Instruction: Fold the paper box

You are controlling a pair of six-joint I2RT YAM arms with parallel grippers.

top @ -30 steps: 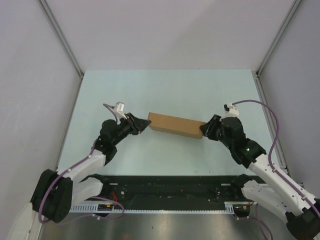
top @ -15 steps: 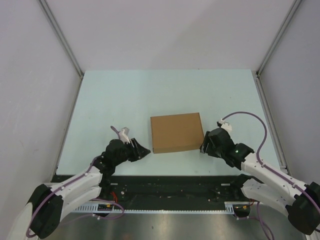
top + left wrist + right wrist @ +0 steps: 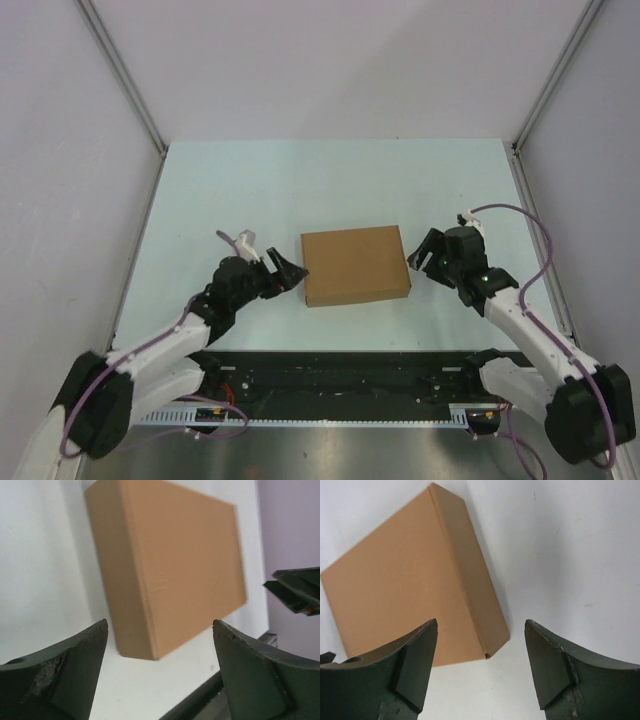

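Pale green table (image 3: 200,190), grey walls round it. Closed brown paper box (image 3: 355,264) lies flat mid-table, btwn both arms. Left gripper (image 3: 291,272) just beside its L edge, jaws apart, holding nothing. Right gripper (image 3: 421,254) near its R edge, jaws likewise spread, not touching.

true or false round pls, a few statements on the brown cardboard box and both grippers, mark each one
1. The plain brown cardboard box lies closed on the pale green table. True.
2. The left gripper is clamped on the box. False: its jaws are open and hold nothing.
3. The right gripper is open, beside the box's right edge. True.
4. The box stands on a narrow edge. False: it rests flat on its broad face.
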